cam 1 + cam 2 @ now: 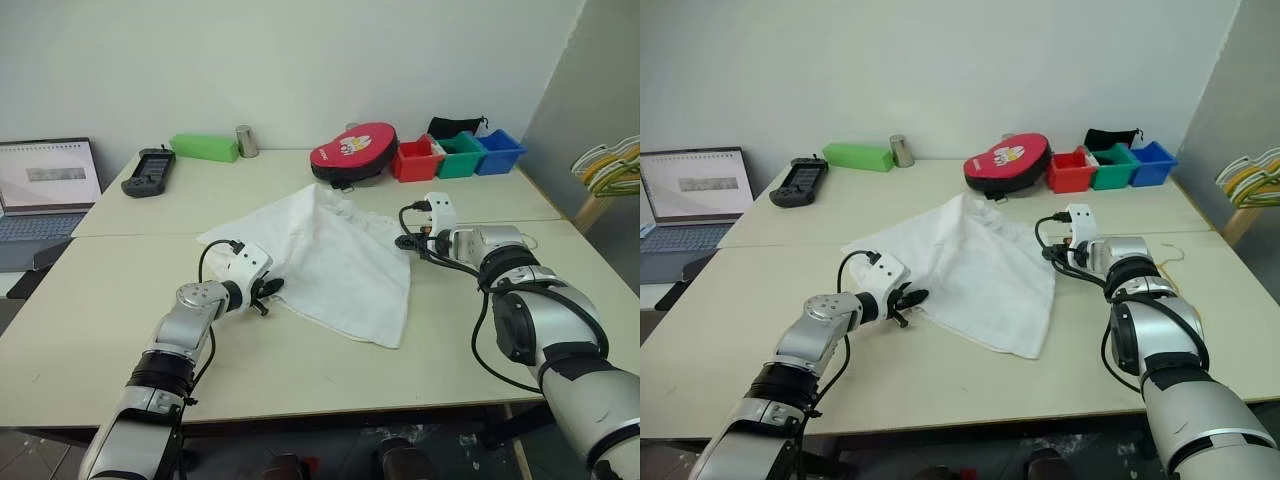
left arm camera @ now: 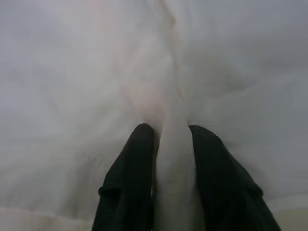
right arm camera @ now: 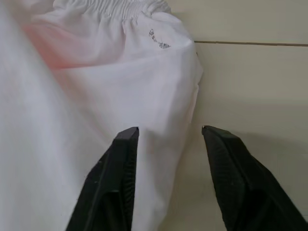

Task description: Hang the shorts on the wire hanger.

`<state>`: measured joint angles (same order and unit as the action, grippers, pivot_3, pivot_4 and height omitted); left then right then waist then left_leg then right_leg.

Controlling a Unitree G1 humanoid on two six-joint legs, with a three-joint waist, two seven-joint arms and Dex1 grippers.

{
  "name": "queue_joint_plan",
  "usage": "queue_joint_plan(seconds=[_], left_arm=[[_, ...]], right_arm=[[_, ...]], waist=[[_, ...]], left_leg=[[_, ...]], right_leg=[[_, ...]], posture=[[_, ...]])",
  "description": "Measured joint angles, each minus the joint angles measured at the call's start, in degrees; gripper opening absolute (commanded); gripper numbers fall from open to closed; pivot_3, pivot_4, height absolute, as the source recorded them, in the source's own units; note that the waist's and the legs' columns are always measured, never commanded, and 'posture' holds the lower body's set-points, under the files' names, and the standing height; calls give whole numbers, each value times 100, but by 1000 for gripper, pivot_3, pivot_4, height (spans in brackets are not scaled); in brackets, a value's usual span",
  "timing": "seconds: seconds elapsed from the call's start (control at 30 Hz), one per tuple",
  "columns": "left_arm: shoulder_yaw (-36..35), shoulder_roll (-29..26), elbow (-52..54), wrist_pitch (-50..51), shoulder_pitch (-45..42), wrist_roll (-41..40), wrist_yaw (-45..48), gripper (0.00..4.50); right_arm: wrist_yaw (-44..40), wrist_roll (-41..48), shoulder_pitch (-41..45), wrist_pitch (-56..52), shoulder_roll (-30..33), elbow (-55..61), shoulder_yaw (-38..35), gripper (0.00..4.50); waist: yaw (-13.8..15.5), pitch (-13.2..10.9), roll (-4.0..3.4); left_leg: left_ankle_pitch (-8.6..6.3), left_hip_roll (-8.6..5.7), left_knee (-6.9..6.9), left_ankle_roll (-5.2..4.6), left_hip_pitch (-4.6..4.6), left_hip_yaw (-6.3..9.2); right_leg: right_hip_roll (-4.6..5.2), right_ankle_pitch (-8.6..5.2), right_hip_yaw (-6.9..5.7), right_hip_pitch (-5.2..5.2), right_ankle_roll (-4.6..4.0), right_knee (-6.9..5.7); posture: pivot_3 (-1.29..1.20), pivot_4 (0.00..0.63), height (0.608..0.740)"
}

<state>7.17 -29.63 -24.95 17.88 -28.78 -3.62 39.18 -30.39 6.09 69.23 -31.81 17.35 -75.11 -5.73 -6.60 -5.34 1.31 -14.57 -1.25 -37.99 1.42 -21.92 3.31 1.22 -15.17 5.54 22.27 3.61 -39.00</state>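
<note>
White shorts [image 1: 330, 262] lie on the table [image 1: 120, 310]; the left end effector [image 2: 166, 159] pinches a fold at eight o'clock, the right end effector [image 3: 168, 159] straddles their three o'clock edge, half-open.

White shorts [image 1: 330, 260] with small grey print near the waistband, pale beige table [image 1: 100, 320], black gripper fingers [image 3: 115, 183], red round case [image 1: 353, 152] with white picture, red bin [image 1: 415, 160], green bin [image 1: 460, 155], blue bin [image 1: 499, 150], green box [image 1: 204, 147]

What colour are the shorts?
White, clearest in the left eye view: shorts.
</note>
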Motion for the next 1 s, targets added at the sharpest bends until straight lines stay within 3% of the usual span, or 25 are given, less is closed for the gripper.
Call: queue_joint_plan(seconds=[0.07, 0.17, 0.23, 0.57, 0.73, 0.87, 1.0], left_arm=[[0, 0, -40, -49, -27, 24, 21, 53], [0, 0, -80, -81, -46, 48, 30, 0], [-1, 0, -94, -86, -52, 56, 35, 0], [-42, -46, -71, -100, -12, 77, 57, 0], [-61, -54, -21, -98, 35, 91, 41, 0], [-71, -70, 14, -98, 68, 97, 40, 0], [-72, -88, 33, -93, 82, 104, 39, 0]], right_arm=[[3, -28, -1, -8, 0, 0, -4, 1102], [9, -30, -2, -22, 0, 0, -47, 272], [9, -35, -4, -25, 0, 0, -60, 94], [-169, -214, -56, -59, -98, 0, 49, 94], [-286, -217, -68, -122, -185, 0, -17, 1364], [-194, -74, -68, -242, -204, 0, -227, 2118], [-152, -26, -68, -326, -199, 0, -355, 3221]], waist=[[-13, 1, -1], [-31, 1, -1], [-40, 2, 0], [-51, 3, -1], [-48, 4, -1], [-44, 4, 0], [-44, 5, 0]], left_leg=[[0, 0, 0, 0, 0, 0], [0, 1, 0, 0, 0, 1], [0, 1, 0, 0, 0, 2], [0, 2, 0, 0, 1, 4], [0, 5, 0, 0, 1, 7], [0, 5, 0, 0, 1, 9], [0, 4, 1, 0, 1, 9]], right_leg=[[0, 0, 0, 0, 0, 0], [0, 0, 0, 0, 0, -1], [0, 0, 0, 0, 0, -1], [0, 0, -1, 0, 0, -2], [0, 0, -2, 0, 0, -2], [0, 0, -2, 0, 0, -2], [0, 0, -2, 0, 0, -2]], posture=[[-22, 5, 740], [-19, 8, 740], [-14, 9, 740], [1, 9, 740], [7, 9, 740], [10, 9, 740], [13, 9, 740]])
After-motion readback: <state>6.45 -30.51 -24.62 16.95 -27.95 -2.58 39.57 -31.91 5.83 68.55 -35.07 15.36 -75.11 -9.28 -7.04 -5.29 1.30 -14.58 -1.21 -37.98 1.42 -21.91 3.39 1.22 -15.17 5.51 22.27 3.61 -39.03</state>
